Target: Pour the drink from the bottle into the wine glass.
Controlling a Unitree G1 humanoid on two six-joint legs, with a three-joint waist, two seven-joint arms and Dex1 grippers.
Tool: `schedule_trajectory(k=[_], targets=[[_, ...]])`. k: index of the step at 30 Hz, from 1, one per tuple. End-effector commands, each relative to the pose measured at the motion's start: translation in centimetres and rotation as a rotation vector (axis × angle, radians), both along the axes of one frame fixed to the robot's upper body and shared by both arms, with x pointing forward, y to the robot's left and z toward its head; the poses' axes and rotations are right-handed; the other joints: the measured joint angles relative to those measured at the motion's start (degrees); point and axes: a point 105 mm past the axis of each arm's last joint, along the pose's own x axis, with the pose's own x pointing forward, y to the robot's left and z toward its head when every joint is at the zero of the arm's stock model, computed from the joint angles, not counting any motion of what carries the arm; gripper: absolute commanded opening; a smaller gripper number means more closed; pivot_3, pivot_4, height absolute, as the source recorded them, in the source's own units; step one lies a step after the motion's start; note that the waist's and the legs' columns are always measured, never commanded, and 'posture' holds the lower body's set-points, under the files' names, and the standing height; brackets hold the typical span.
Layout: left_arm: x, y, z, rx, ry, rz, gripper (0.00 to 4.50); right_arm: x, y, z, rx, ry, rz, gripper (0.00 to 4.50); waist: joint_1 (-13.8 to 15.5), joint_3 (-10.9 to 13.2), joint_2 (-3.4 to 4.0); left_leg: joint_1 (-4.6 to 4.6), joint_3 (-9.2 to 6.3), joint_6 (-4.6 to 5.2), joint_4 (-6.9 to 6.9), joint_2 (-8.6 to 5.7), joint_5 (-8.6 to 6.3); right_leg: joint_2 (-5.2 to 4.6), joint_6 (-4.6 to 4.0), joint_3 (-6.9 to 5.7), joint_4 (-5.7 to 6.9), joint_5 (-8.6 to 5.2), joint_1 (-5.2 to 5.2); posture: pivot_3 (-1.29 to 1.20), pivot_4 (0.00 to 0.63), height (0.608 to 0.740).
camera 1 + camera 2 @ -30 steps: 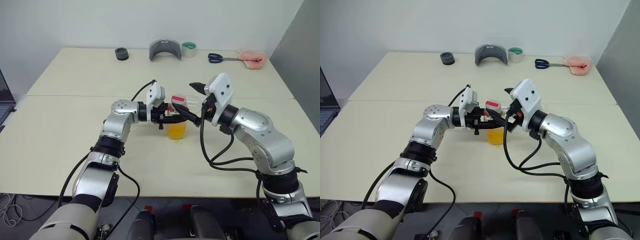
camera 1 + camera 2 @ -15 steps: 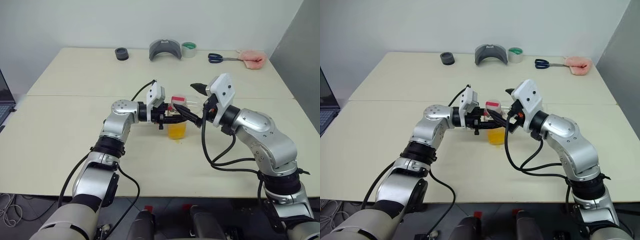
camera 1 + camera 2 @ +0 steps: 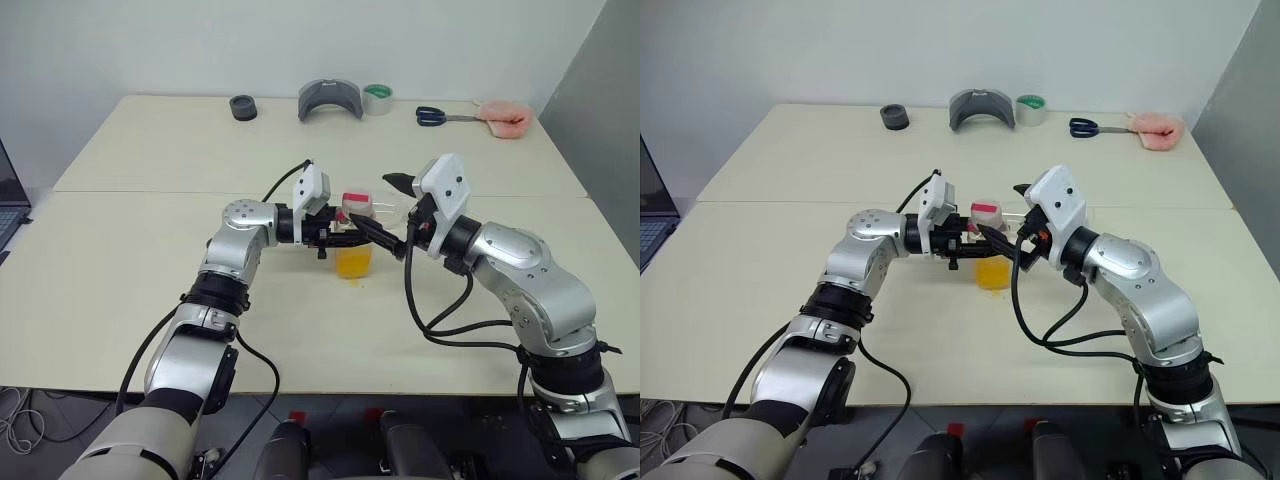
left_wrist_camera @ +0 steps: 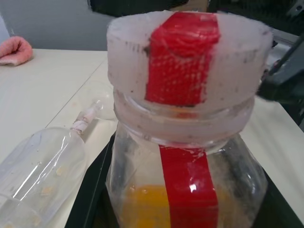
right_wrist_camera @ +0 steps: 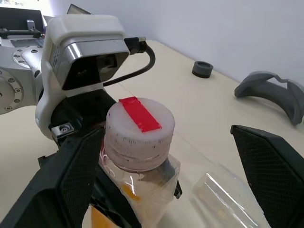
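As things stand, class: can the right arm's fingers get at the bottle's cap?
Probably yes. The right gripper is open, its fingers either side of the cap, with nothing between. The left gripper holds the bottle below the cap.

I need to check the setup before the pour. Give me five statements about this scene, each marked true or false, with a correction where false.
1. The left pincer is shut on the bottle. True.
2. The bottle's cap is off. False: the cap sits on the bottle.
3. The right pincer is open, a finger on either side of the cap. True.
4. The wine glass stands upright. False: it lies on its side on the table.
5. The scissors lie beside the bottle. False: they lie at the table's far edge.
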Motion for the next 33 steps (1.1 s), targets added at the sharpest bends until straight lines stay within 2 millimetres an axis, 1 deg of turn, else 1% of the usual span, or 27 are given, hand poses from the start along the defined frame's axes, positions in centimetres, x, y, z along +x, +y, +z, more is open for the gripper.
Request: schedule_trajectory(k=[1,9,33], targets=[[-0.22,-0.08,1.42,-0.019,-0.061,-0.018,1.77,-0.05,-0.84,1.47,0.021,-0.052,-0.029,4.5,0.0,0.0,0.0,0.0,0.0,0.0,0.0,0.0,0.0,0.0,0.0,-0.01,0.0,0.0,0.0,0.0,0.15,0.74],[-0.29,-0.09,1.3,-0.018,-0.06,-0.021,1.77,-0.01,-0.88,1.94,0.043,-0.058,-0.03,4.5,0.0,0.0,0.0,0.0,0.0,0.0,0.0,0.0,0.0,0.0,0.0,0.0,0.0,0.0,0.0,0.0,0.15,0.74],[-0.27,-0.05,1.16,-0.013,-0.061,-0.02,1.77,0.06,-1.74,1.95,0.036,-0.053,-0.048,4.5,0.0,0.0,0.0,0.0,0.0,0.0,0.0,0.0,0.0,0.0,0.0,0.0,0.0,0.0,0.0,0.0,0.15,0.74]])
